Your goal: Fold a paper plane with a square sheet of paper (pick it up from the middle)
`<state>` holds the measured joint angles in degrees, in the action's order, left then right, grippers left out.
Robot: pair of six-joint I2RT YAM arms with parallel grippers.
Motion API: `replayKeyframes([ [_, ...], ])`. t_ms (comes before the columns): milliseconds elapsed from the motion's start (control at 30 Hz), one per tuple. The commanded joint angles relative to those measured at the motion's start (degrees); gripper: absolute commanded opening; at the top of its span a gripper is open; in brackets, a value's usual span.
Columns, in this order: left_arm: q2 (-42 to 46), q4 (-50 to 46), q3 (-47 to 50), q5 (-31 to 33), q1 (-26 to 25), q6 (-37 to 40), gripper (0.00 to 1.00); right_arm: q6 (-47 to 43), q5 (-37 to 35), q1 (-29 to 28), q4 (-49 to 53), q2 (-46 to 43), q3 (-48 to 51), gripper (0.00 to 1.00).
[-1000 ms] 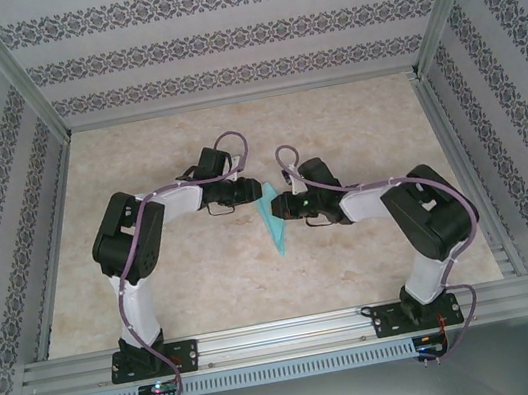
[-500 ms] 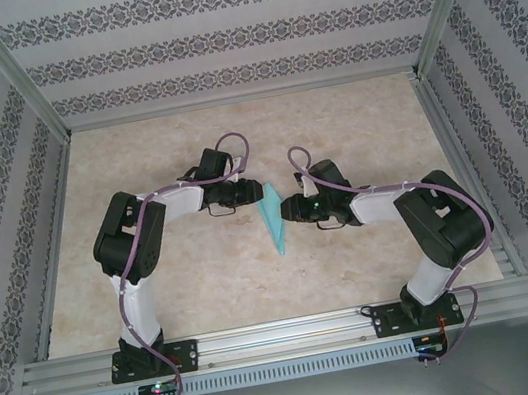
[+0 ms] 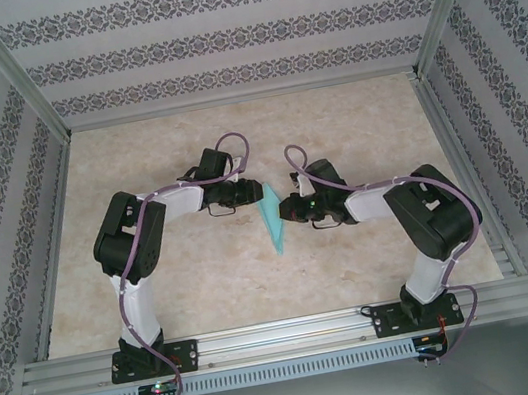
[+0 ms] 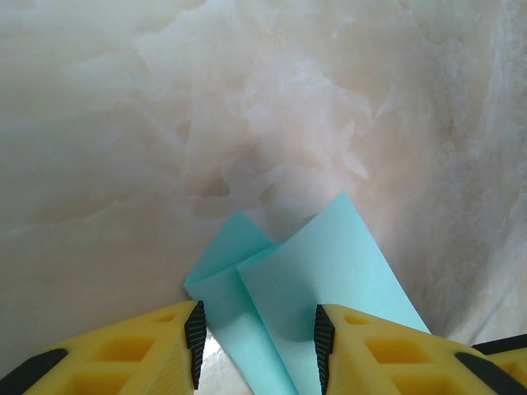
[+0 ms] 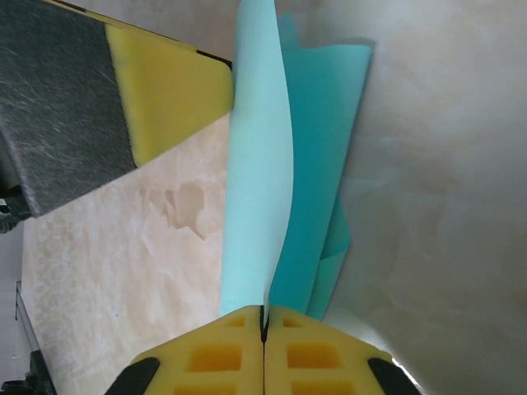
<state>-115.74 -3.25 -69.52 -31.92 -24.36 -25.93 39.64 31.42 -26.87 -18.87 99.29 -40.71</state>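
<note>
The sheet of paper (image 3: 272, 221), teal-blue and folded into a slim pointed shape, sits mid-table between my two grippers. In the left wrist view the paper (image 4: 329, 263) shows two overlapping flaps. My left gripper (image 4: 259, 341) stands open, with its pads apart over the paper, which spreads wider than the gap between them. In the top view the left gripper (image 3: 258, 195) is at the paper's far end. My right gripper (image 5: 264, 317) is shut on the edge of a raised pale flap (image 5: 259, 181), with darker layers (image 5: 321, 148) beside it. The right gripper (image 3: 284, 210) comes in from the right.
The marble-patterned table (image 3: 333, 125) is walled by patterned panels at the back and both sides. A metal rail (image 3: 287, 335) runs along the near edge, by the arm bases. One yellow finger of the left gripper (image 5: 169, 90) touches the paper's far edge.
My right gripper backed off slightly to the right with its jaws parted, then came back and shut on the paper's flap. The left arm and its jaws have stayed still.
</note>
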Motion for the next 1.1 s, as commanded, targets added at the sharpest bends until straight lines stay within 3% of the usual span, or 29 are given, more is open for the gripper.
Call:
replayKeyframes([
  [0,-2.5,-0.9,-0.3,-2.4,-0.7,0.9,0.43,-2.0,0.9,-0.7,-0.1,1.2,-2.3,0.03],
  [1067,-5.7,1.9,-2.2,-6.9,-0.7,-1.2,0.42,-8.5,0.2,-1.7,4.0,7.0,-8.7,0.01],
])
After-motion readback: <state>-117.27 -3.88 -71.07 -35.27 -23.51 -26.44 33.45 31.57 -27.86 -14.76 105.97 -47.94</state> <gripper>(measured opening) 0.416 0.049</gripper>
